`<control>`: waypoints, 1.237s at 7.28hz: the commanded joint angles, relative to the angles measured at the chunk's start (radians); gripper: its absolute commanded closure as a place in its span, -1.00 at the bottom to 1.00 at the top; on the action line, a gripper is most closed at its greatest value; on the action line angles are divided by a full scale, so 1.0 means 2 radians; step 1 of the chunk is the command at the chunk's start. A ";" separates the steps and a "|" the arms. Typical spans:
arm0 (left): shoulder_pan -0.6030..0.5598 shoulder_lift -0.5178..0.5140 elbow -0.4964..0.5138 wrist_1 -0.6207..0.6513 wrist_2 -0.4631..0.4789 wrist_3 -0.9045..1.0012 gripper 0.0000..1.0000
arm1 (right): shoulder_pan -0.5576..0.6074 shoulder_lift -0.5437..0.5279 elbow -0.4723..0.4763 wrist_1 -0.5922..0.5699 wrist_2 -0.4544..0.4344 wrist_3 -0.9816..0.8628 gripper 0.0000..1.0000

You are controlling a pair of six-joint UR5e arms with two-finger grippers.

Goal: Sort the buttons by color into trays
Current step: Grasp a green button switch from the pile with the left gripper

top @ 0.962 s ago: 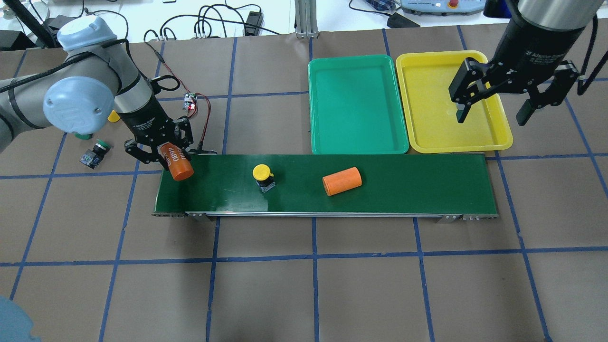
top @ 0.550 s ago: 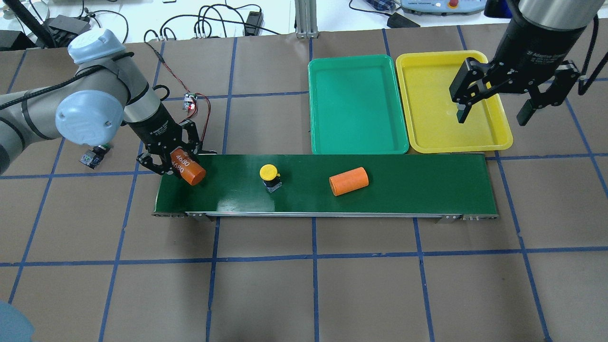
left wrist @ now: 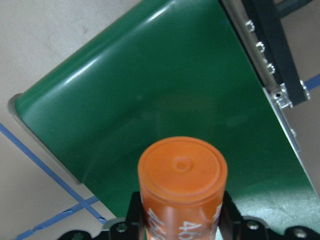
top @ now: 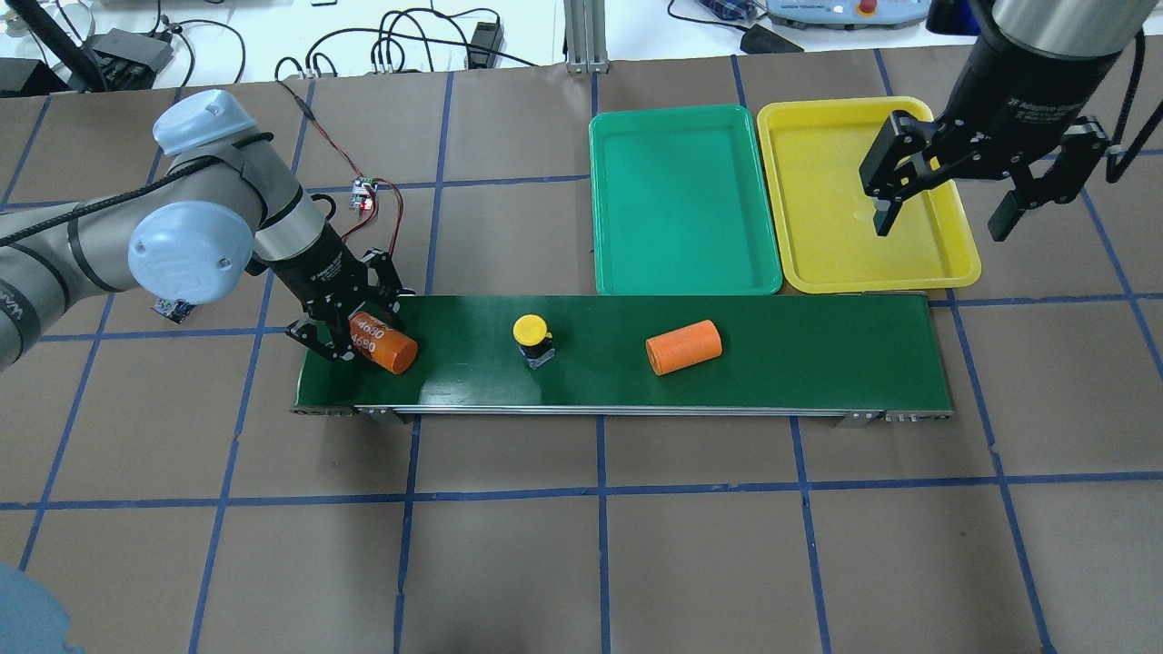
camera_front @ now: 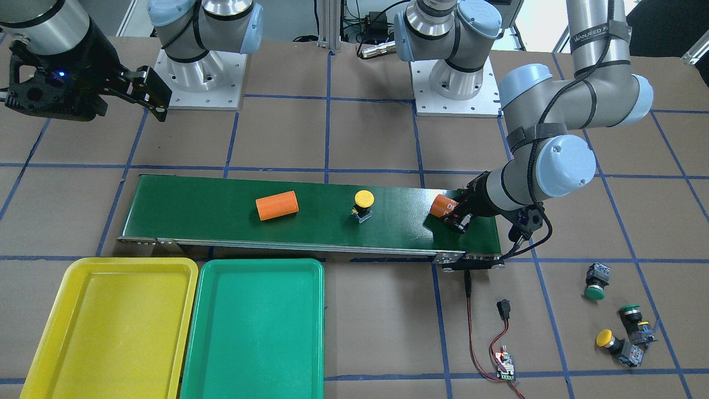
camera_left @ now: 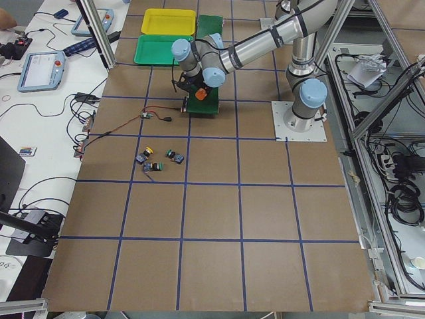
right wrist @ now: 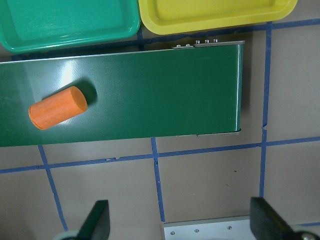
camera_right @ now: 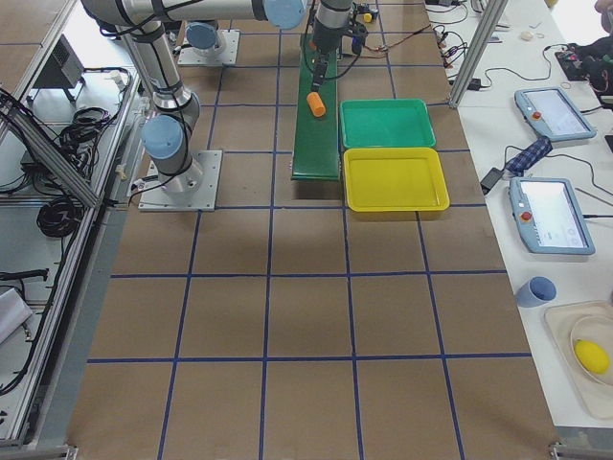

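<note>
yellow button (top: pixel 531 332) advancing along conveyor belt (top: pixel 818 354); left gripper (top: pixel 354 329) releasing 4680 cylinder (top: pixel 392 351) onto belt's end; right gripper (top: pixel 940 225) gaping, sorting unstarted.

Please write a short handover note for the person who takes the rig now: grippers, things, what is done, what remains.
Left gripper: opening to release the orange cylinder marked 4680, at the conveyor belt's end.
Right gripper: open, empty, high above the table.
Buttons: yellow button on the belt, near a second orange cylinder; green button, second green button and second yellow button on the table past that belt end.
Done: nothing; yellow tray and green tray hold no buttons.
Left: all four buttons.
</note>
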 commanded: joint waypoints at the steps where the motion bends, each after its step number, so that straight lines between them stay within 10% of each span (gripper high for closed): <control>1: 0.002 0.005 0.002 0.004 0.001 0.000 -0.78 | 0.002 -0.001 -0.005 -0.001 0.003 0.000 -1.00; 6: 0.143 0.001 0.066 -0.021 0.074 0.448 -0.90 | 0.005 0.002 -0.012 -0.002 0.000 0.006 -1.00; 9: 0.190 -0.054 0.065 0.091 0.093 0.661 -1.00 | 0.016 0.012 0.009 -0.021 0.007 0.005 -1.00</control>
